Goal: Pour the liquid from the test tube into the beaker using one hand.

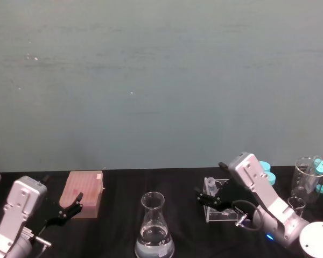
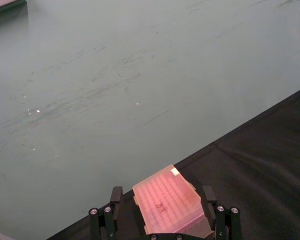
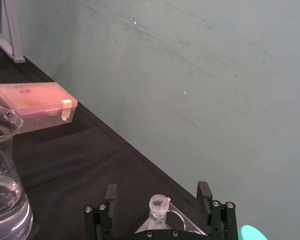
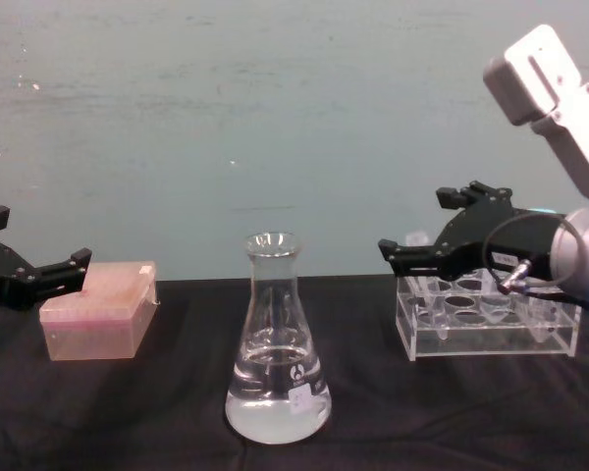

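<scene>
Nearest the lens, a tall clear glass conical flask (image 4: pixel 275 324) holding clear, water-like liquid (image 4: pixel 275 404) stands well to the left of the right gripper (image 4: pixel 412 224) and lower. That gripper's black fingers are spread apart around the slim clear test tube (image 3: pixel 158 207), which is upright in a clear acrylic rack (image 4: pixel 491 332). The left gripper (image 2: pixel 161 192), fingers also parted, hangs by a pink plastic box (image 4: pixel 98 314).

I see a plain grey-green wall (image 1: pixel 161 80) across the back, faint scuffs and streaks on it, a few bright specks, black cloth-covered tabletop (image 4: pixel 177 412) meeting its foot, pale grey frame (image 3: pixel 12 35) standing by the wall, soft even light
</scene>
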Tool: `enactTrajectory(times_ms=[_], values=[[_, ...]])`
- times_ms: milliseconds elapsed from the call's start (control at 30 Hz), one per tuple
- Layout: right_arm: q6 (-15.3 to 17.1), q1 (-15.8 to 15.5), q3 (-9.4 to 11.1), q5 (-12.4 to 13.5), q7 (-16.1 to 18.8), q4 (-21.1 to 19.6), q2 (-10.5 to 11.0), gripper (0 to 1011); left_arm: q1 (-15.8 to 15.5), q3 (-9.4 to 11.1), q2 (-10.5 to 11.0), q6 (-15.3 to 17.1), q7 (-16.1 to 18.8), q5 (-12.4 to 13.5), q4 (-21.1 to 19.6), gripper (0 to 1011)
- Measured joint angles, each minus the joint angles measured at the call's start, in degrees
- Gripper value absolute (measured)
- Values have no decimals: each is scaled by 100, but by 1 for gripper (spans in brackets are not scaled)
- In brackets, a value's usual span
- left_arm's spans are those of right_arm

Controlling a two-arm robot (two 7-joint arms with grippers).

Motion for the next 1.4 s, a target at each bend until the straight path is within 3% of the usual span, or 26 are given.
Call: enactTrajectory(times_ms=[633,1400], values=[[234,153,158,-317,-11,566,-399,1004,0,0,0,0,0,0,0,1000],[211,111,265,-438,64,672,-490,1000,0,0,0,0,0,0,0,1000]])
